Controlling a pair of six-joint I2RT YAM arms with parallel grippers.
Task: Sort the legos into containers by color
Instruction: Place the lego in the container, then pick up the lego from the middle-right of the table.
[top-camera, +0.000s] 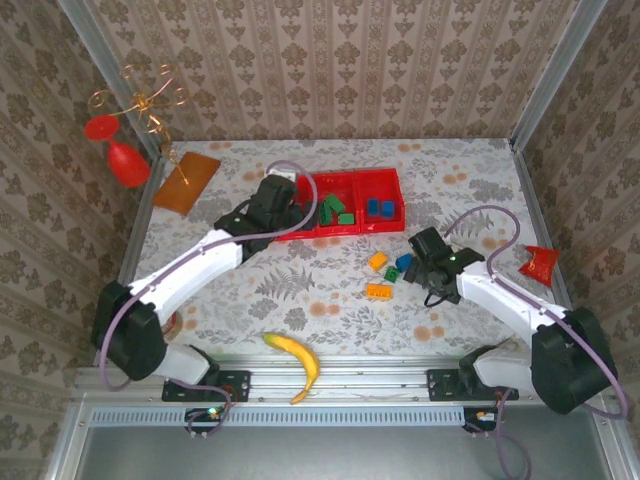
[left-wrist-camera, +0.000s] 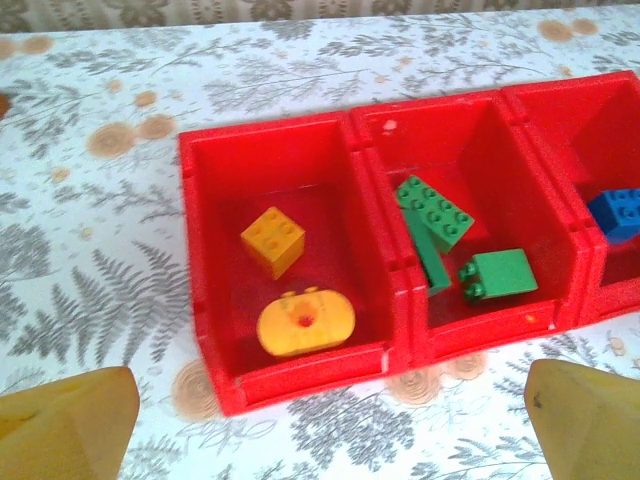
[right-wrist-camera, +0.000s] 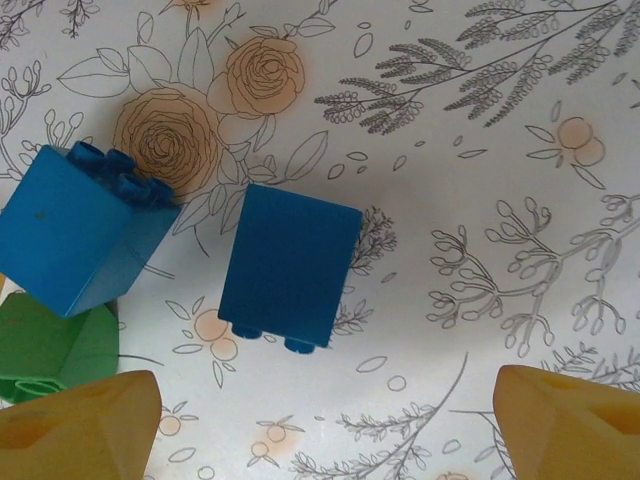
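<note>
Left wrist view shows the red tray (left-wrist-camera: 300, 385): an orange square brick (left-wrist-camera: 272, 240) and an orange round piece (left-wrist-camera: 305, 322) in the left compartment, green bricks (left-wrist-camera: 435, 212) in the middle one. The left gripper (left-wrist-camera: 328, 415) hangs wide open and empty at the tray's near side. The right gripper (right-wrist-camera: 325, 420), open and empty too, hovers over two blue bricks (right-wrist-camera: 290, 262) on the table (right-wrist-camera: 450, 150).

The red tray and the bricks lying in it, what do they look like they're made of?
The red tray looks like moulded plastic, slightly grainy, with thick rounded walls and small white scuffs. The orange round piece and the green bricks look like hard plastic, smooth with a soft sheen and crisp moulded studs. Judged by look alone.
</note>
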